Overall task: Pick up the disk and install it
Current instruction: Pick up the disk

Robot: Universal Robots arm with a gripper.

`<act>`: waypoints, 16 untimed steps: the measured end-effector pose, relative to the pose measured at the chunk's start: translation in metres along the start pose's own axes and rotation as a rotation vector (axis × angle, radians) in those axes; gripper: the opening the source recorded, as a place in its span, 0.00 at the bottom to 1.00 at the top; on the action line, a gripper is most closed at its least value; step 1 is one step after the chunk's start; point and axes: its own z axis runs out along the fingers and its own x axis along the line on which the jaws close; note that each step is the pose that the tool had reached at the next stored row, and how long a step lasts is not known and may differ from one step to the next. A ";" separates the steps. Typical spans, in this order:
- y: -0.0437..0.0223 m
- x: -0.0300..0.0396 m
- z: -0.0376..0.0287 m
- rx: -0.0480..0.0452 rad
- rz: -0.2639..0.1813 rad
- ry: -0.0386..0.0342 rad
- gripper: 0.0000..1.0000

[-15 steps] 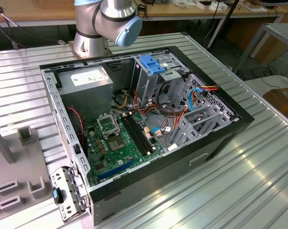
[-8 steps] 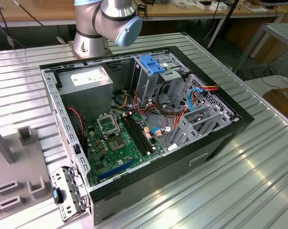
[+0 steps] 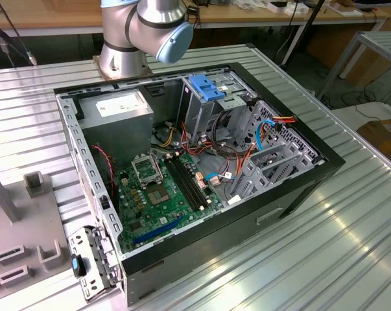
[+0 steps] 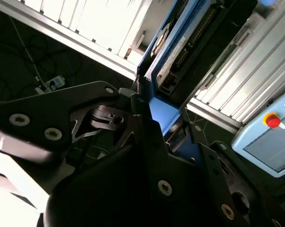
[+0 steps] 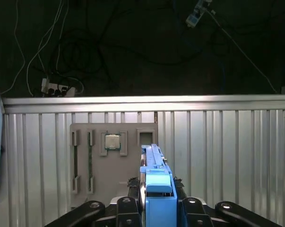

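**Over the tray: disk in the grip, install not done**

Above the grey tray, in the first wrist view, the end effector was pinching the disk. Black fingers sat on both sides of it, pressed against its blue side rails. The disk was seen edge-on, pointing away from the camera. Under it lay the ribbed metal tabletop, and the tray carried a small square chip in its own pocket.

In the second wrist view the same disk ran out from between the black links of the end effector. One blue rail and the connector end were visible. A pale blue pendant with a red button lay off to one side.

In the exterior view the open computer case lay on its side on the tabletop. The green board was exposed, and the metal cage with the blue top stood at the far end beside loose orange and blue cables. The arm rose out of the picture behind the case.

Judgement: the pick looked done, with the disk in the grip and seemingly clear of the tray. I could not tell whether it was touching anything below. Carrying it to the case and seating it remained.
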 end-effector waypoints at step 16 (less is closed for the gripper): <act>-0.0149 -0.0005 -0.0262 0.0020 0.000 0.0003 0.37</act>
